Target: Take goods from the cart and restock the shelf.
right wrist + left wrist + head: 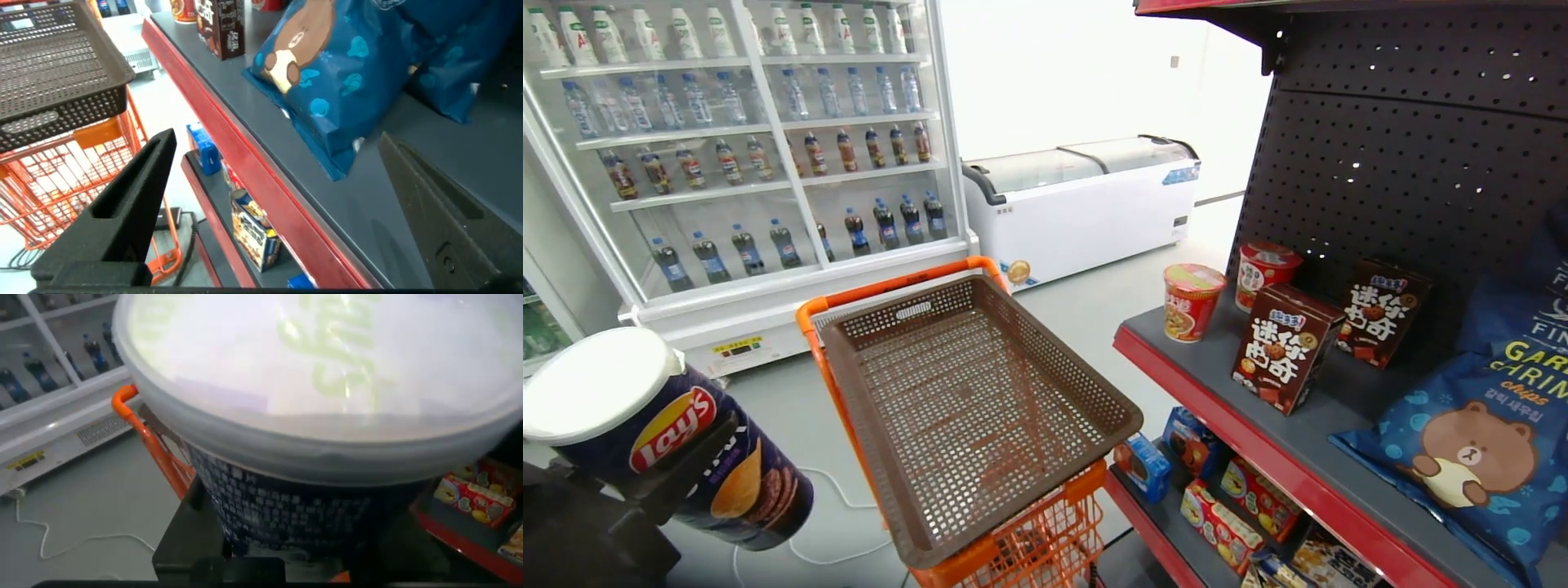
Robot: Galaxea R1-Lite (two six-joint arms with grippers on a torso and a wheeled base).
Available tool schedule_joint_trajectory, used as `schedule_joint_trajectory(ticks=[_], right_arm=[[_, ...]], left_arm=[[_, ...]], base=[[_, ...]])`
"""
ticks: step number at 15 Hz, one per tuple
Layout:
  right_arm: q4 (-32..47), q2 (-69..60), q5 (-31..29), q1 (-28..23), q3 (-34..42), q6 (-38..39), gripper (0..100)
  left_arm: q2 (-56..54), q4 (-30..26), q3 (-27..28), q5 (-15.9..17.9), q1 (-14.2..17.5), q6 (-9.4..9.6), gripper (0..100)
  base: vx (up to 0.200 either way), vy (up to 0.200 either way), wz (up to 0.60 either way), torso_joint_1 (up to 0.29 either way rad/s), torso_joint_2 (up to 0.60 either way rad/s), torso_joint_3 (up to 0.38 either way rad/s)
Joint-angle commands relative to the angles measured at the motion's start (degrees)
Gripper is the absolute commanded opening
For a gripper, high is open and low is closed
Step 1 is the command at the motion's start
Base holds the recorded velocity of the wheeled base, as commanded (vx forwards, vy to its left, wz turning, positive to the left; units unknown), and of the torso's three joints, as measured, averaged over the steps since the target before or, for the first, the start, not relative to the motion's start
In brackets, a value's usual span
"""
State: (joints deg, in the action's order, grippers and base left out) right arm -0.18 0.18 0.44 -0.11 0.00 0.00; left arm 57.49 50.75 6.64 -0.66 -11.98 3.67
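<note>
1. The left gripper (698, 461) is clamped on the dark blue cylindrical chip canister with a white plastic lid (662, 441). The canister is tilted, low on the robot's left and well apart from the grey shelf deck with a red front edge (1209, 351).
2. The likely risk: a smooth round can may twist or slip in that clamp on a long swing across.
3. The brown perforated plastic basket (964, 392) on the orange wire cart (1029, 547) stands between can and shelf, so a low path could clip its rim.
4. Landing room looks open in places. Two red cup noodles (1192, 300), two brown snack boxes (1286, 347) and a blue bear-print chip bag (1478, 441) share the deck, and a nudge could topple the cups.
5. The right gripper (276, 143) hangs with its jaws wide apart over the shelf's edge, near the bag.
</note>
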Motion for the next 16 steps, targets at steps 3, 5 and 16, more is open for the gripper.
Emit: schedule_joint_trajectory(ticks=[3,5,16], right_arm=[[0.01,0.08,0.00,0.02,0.00,0.00,100],[0.01,-0.01,0.00,0.02,0.00,0.00,100],[0.01,0.08,0.00,0.02,0.00,0.00,100]], left_arm=[[-1.50,0.05,-1.90,0.13,0.12,-0.07,0],[-1.77,0.05,-2.43,0.13,0.03,-0.07,0],[-4.32,-0.04,-5.50,0.04,0.12,-0.07,0]], base=[[0.000,0.000,-0.60,-0.001,0.00,0.001],[0.000,0.000,-0.60,-0.002,0.00,0.002],[0.000,0.000,-0.60,0.003,0.00,0.002]])
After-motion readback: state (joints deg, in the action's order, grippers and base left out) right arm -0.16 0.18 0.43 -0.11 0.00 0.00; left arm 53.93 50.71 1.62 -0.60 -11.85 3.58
